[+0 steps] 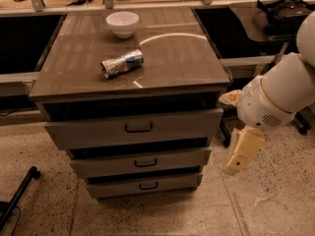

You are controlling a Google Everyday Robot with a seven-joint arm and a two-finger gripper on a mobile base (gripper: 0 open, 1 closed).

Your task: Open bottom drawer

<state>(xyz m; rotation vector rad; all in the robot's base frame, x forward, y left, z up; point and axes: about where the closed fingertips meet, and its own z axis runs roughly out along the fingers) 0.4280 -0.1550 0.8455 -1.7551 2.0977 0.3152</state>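
Note:
The bottom drawer [118,188] is the lowest and shortest front of the grey-beige cabinet [74,85], with a small dark bar handle [148,185]. Its front sits back under the middle drawer [108,165], with a dark gap above it. The top drawer [88,130] juts out furthest. My gripper [241,154] hangs cream-coloured below the white arm [278,97], to the right of the cabinet at about the middle drawer's height. It is apart from the drawers and touches nothing.
A white bowl [122,22] and a crushed can [122,64] lie on the cabinet top. A black headset [285,9] lies on the desk at the back right. A black stand leg [19,195] crosses the floor at the lower left.

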